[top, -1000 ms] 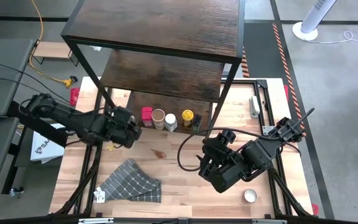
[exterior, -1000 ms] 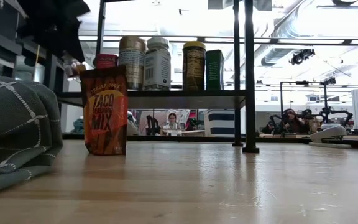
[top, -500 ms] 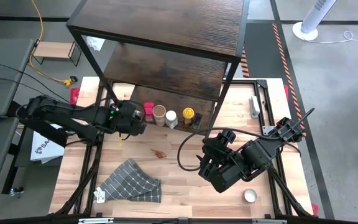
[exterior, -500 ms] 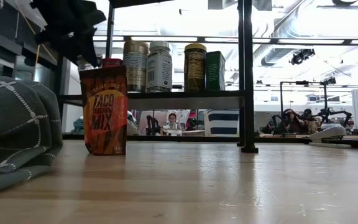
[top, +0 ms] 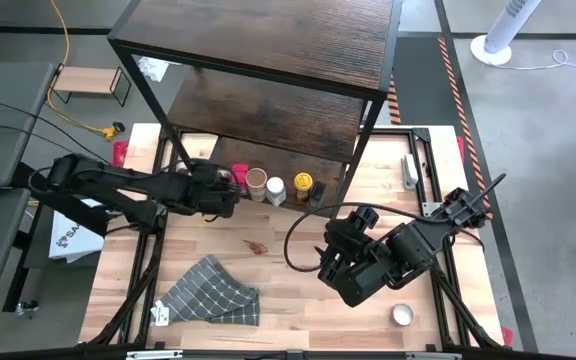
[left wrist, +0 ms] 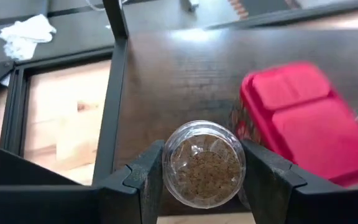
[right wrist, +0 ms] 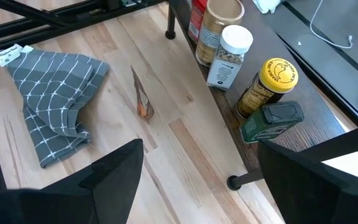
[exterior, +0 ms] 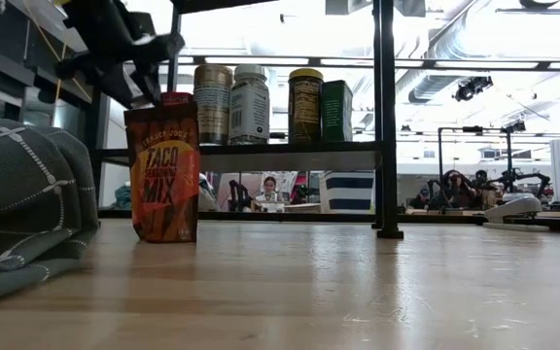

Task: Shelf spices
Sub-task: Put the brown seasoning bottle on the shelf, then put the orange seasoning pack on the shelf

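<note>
Clear spice jar [left wrist: 204, 163] held in left claw [left wrist: 202, 180] over shelf [top: 268, 110] bottom board, front-left end, beside red-lidded jar [left wrist: 303, 118]. Risk: nudging red jar topples row. Right claw [right wrist: 197, 180] wide, empty, over bench.

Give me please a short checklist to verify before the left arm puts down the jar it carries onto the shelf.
1. Grip: the left gripper holds a clear jar of brown grains between both fingers. Ok.
2. Jar position: it hangs over the dark bottom board of the shelf, beside the red-lidded jar. Ok.
3. Gap to the red-lidded jar: the two look very close. Cannot tell.
4. Height above the board: no view shows it. Cannot tell.
5. Row already shelved: tan-lidded jar, white-lidded bottle, yellow-lidded jar and green tin stand upright. Ok.
6. The right gripper waits open over the table, away from the shelf. Ok.
</note>
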